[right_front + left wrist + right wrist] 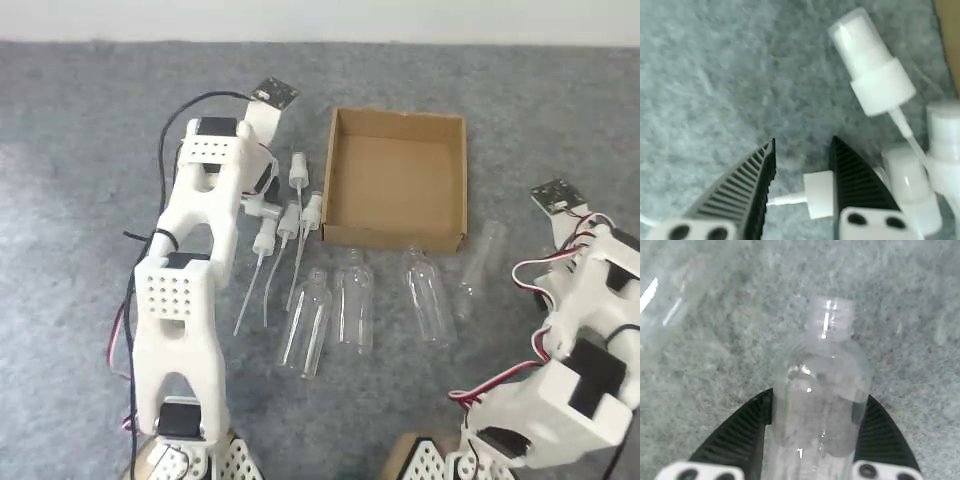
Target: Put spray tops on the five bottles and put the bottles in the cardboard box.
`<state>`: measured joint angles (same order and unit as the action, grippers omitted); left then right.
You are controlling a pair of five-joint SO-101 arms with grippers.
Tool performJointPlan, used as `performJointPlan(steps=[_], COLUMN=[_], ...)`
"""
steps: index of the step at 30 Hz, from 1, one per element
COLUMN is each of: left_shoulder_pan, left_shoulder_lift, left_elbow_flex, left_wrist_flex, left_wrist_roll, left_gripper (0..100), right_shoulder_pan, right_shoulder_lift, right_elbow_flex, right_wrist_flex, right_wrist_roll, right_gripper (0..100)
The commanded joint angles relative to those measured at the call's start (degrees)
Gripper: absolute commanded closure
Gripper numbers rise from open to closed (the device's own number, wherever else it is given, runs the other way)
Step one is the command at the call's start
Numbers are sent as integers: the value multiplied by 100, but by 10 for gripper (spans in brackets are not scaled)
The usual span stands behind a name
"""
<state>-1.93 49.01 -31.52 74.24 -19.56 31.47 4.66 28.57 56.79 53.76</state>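
Barely begun: box (397,180) upper centre empty, 4 bottles (352,300) below it w/o tops; left gripper (803,143) open astride a spray top (819,200); right gripper (818,395) clamps a bare bottle (822,365).

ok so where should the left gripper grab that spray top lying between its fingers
Grip the wide white collar of the spray top, not the thin tube. It lies flat on the carpet, so come from above with the left gripper, fingers across the collar.
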Motion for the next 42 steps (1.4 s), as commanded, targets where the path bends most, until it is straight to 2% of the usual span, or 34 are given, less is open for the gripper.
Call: performJointPlan(steps=[1,6,9,11,19,24,31,34,37,42], left_shoulder_pan=[-105,-149,88,255,229,114,79,62,26,-422], left_shoulder_lift=[-105,-598,-730,-633,273,651,1002,976,818,598], left_elbow_flex=[-673,-1815,-2387,-2431,-2176,-2360,-2387,-2387,-2396,-2387], left_wrist_flex=[325,1442,2338,2629,2611,2611,2382,2259,2251,2347], left_wrist_roll=[88,-44,-782,-1134,-2356,-2673,-2673,-2286,-1547,712], left_gripper=[834,834,833,832,833,834,840,900,977,989], right_shoulder_pan=[75,66,66,66,66,66,66,66,66,75], right_shoulder_lift=[-57,-66,-66,-66,-57,-57,-57,-57,-57,-22], right_elbow_flex=[-185,-193,-193,-193,-176,-176,-176,-176,-176,-167], right_wrist_flex=[251,356,382,391,391,382,356,356,365,356], right_wrist_roll=[70,70,70,70,70,70,70,70,70,70], right_gripper=[818,818,818,818,818,818,818,818,818,818])
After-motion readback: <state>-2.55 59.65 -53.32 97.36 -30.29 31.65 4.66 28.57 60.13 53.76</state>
